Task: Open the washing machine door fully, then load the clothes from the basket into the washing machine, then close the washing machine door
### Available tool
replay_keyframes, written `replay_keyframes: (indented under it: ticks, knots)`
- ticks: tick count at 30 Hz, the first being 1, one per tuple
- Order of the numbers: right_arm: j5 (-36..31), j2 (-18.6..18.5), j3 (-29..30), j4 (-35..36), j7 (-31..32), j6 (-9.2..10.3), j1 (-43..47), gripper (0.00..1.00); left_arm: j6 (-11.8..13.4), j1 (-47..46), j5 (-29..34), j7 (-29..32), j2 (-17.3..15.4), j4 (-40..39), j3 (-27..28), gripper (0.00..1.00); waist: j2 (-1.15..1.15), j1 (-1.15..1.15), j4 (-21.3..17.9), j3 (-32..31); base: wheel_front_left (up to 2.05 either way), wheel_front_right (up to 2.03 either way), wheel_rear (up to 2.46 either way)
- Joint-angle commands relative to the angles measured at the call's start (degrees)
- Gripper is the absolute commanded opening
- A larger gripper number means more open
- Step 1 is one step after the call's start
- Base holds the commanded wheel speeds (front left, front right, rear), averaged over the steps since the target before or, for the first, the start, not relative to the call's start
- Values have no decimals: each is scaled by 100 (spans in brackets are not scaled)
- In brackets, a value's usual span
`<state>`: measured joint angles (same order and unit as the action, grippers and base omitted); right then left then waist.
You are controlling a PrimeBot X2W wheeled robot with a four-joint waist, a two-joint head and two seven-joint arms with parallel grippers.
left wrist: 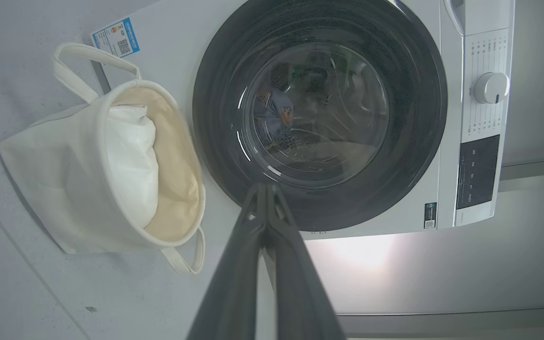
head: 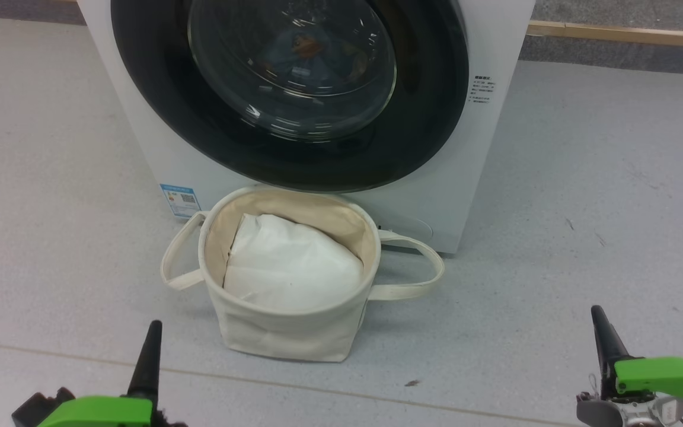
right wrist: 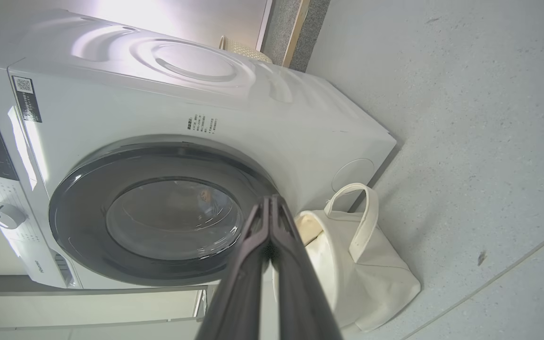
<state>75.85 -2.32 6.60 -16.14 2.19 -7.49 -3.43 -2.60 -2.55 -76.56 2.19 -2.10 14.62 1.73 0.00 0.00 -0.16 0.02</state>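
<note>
Cream canvas basket (head: 282, 338) on floor ahead of both hands, between them, just beside washing machine (head: 436, 196); white bundle (head: 291, 267) inside. Both left hand (head: 153, 332) and right hand (head: 599, 320) have fingers pressed together, holding nothing. Beyond basket, washing machine door (head: 158, 107) shut.

Left wrist view: left hand (left wrist: 265, 189) closed, empty; door just past fingertips, clothes (left wrist: 276, 111) behind glass; basket left of fingers.

Right wrist view: right hand (right wrist: 270, 200) closed, empty; door left of fingertips, basket right.
</note>
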Motion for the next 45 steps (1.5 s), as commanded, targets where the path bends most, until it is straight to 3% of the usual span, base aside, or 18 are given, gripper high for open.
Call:
replay_keyframes:
  ticks: [1,21,45]
  knots:
    - [273,-63,-68,165,78,0,-272,0,-73,-302,-256,85,-64,-235,237,0,0,0,2,-1,0,0,0]
    - [1627,-80,-25,141,408,0,-369,0,-222,-362,-1537,422,-77,-321,484,0,0,0,14,-11,0,0,0]
    - [1658,-89,-36,141,405,0,-370,0,-224,-363,-1557,427,-77,-323,488,0,0,0,14,-11,0,0,0]
